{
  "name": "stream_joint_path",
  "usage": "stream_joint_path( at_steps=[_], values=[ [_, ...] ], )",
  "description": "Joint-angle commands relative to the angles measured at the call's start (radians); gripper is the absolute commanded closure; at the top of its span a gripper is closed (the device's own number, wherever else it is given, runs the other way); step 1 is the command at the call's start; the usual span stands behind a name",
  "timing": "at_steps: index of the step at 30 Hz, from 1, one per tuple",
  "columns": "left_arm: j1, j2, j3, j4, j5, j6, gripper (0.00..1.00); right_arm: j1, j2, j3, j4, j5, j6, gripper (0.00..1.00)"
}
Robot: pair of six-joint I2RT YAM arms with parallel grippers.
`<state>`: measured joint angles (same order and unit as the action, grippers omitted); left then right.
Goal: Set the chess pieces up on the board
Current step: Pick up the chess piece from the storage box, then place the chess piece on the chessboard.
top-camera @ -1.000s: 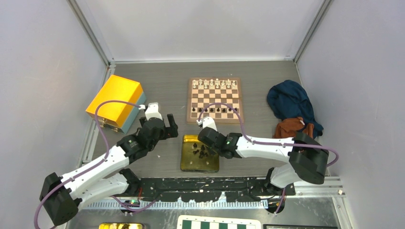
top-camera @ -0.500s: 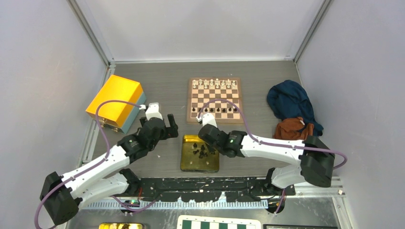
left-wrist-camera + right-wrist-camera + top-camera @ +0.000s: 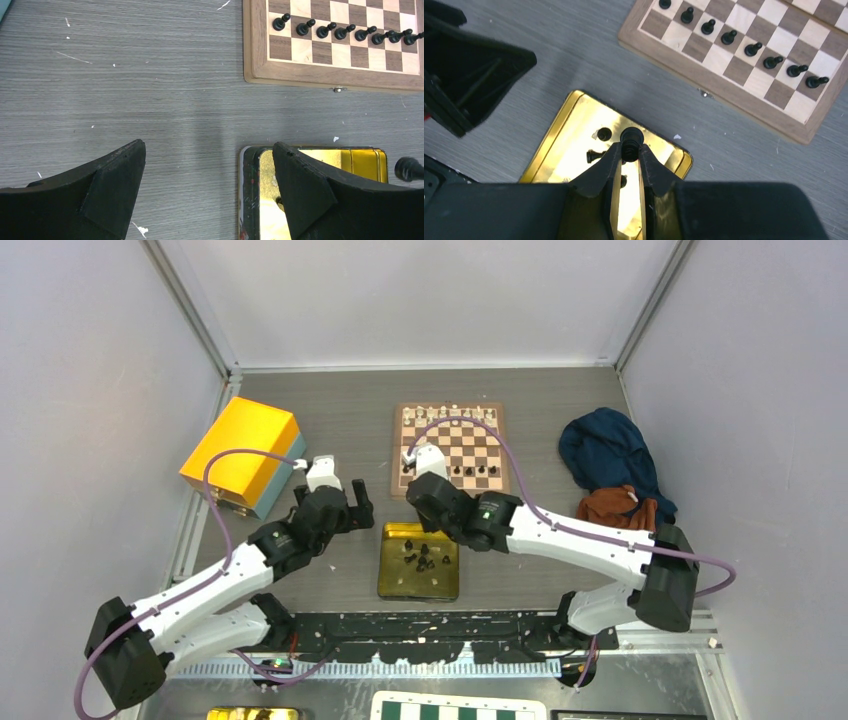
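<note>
The board sat just past the gold tin. 8 black pawns lined its second row and the nearest row was bare, so I'd guess that row was next. My right gripper was pinching 1 black piece above the tin, probably headed there. My left gripper hung spread wide and empty, off to the side. Only the piece's round top showed, so no idea which piece. From above, my arm covered the board's near-left corner.
</note>
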<state>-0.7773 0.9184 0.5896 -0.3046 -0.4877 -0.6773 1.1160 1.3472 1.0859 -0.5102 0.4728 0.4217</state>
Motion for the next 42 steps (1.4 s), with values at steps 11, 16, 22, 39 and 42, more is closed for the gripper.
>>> stream_joint_path(
  at_steps=[11, 16, 22, 39, 42],
  values=[
    [-0.003, 0.018, 0.056, 0.063, -0.013, 0.001, 0.01, -0.259, 0.141, 0.181, -0.037, -0.088, -0.033, 0.99],
    [-0.003, 0.036, 0.066, 0.072, -0.014, 0.003, 0.02, -0.326, 0.205, 0.200, -0.026, -0.135, -0.041, 0.99],
    [-0.003, 0.054, 0.075, 0.083, -0.013, 0.007, 0.01, -0.388, 0.257, 0.207, -0.006, -0.174, -0.038, 0.99],
    [-0.003, 0.089, 0.076, 0.110, -0.009, 0.012, 0.01, -0.481, 0.292, 0.184, 0.012, -0.213, -0.034, 0.99],
    [-0.002, 0.097, 0.079, 0.115, -0.004, 0.012, 0.01, -0.494, 0.290, 0.176, 0.013, -0.217, -0.034, 0.99]
  ],
)
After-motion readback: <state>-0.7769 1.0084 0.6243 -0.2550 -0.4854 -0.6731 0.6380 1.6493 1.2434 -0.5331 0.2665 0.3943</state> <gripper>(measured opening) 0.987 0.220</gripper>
